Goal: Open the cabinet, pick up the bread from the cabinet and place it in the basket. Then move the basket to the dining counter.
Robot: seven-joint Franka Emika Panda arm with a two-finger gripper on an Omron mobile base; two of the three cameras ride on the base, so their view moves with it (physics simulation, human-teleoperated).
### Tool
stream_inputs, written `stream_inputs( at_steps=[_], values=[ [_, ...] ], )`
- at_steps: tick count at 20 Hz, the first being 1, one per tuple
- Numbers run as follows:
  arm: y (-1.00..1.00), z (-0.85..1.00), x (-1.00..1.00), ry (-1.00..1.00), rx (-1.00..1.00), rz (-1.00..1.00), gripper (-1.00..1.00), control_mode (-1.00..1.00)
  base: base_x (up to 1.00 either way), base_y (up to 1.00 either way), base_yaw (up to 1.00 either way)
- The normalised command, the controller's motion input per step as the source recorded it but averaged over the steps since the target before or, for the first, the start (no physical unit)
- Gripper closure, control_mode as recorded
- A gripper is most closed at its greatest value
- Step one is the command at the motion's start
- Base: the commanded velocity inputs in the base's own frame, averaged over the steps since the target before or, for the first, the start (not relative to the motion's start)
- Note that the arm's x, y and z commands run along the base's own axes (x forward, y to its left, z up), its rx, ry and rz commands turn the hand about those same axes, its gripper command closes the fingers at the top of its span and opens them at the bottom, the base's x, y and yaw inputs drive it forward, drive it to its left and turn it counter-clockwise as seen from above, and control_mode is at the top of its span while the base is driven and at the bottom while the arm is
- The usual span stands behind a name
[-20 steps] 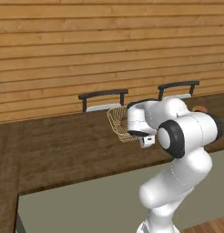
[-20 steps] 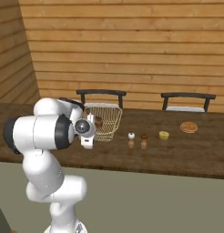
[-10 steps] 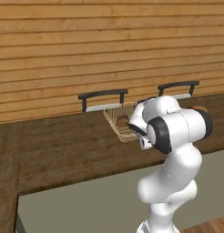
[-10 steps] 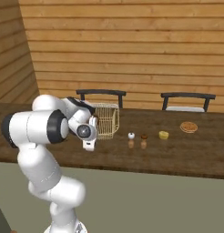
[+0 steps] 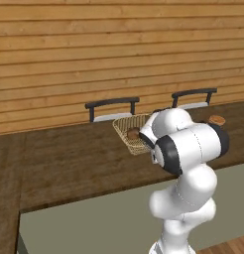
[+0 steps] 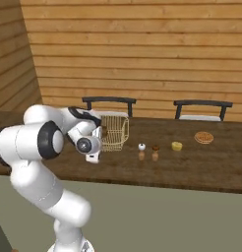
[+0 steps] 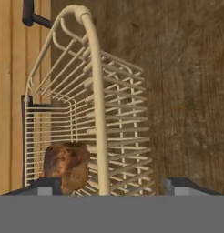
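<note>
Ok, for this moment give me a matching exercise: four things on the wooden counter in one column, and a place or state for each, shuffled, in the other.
Things:
1. shallow tan wire basket
2. small round dark-brown bread lump
3. flat tan bun-like disc
4. robot's two dark fingers

Places or states:
A. far along the dark-brown wooden plank counter, near the second chair
B. spread wide on either side of the basket rim
C. on the counter in front of the first chair
D. lying inside the basket

Pairs: 1-C, 2-D, 3-A, 4-B
</note>
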Motion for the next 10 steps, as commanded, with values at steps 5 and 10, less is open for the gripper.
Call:
stream_inputs(
  at_steps=[5,10],
  values=[
    [0.00,0.76,-0.19,0.00,0.00,0.00,-1.00,-1.00,0.00,0.00,0.00],
    [-0.27,0.94,-0.60,0.00,-0.03,0.00,-1.00,-1.00,0.00,0.00,0.00]
  ],
)
